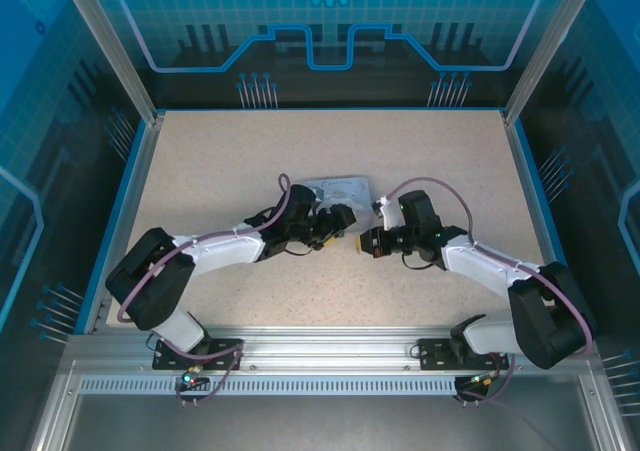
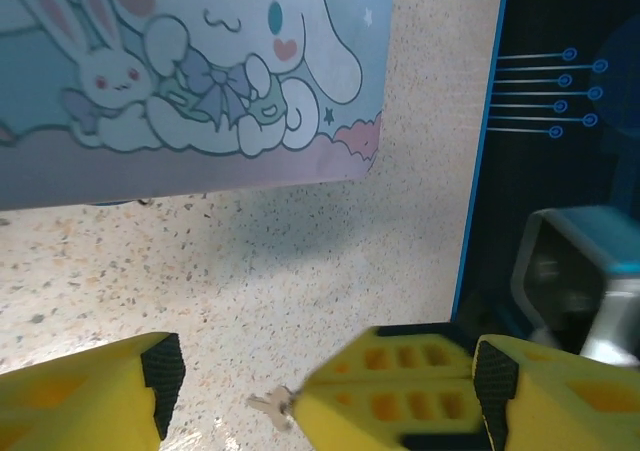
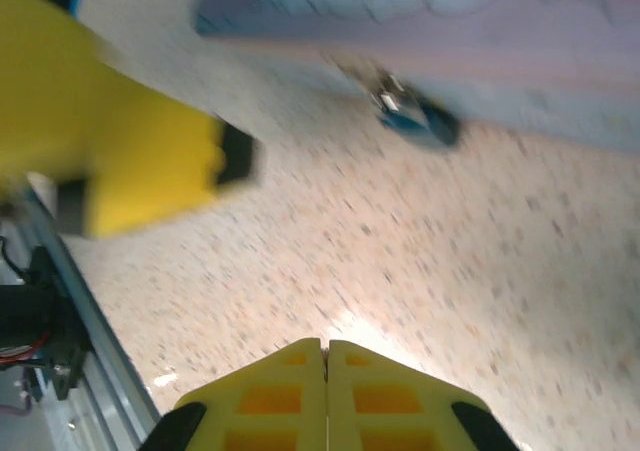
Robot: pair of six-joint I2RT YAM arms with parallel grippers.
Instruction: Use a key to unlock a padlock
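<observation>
The speckled bench (image 1: 450, 161) carries a pale blue patterned box (image 2: 200, 71). The left pincer (image 2: 328, 373) is released, its fingers wide apart, and the right pincer (image 3: 326, 356) is clenched, grasping the key (image 2: 270, 406) at its tip. The padlock (image 3: 415, 119) lies on the bench at the box's edge.

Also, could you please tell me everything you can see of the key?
The key is tiny, thin, pale silvery metal, blurred in the left wrist view. Only a short end shows, poking sideways from the tip of the right gripper, whose shut yellow fingers pinch the rest. It sits low over the speckled table, between the open fingers of the left gripper, touching neither finger. Which end shows I cannot tell.
</observation>
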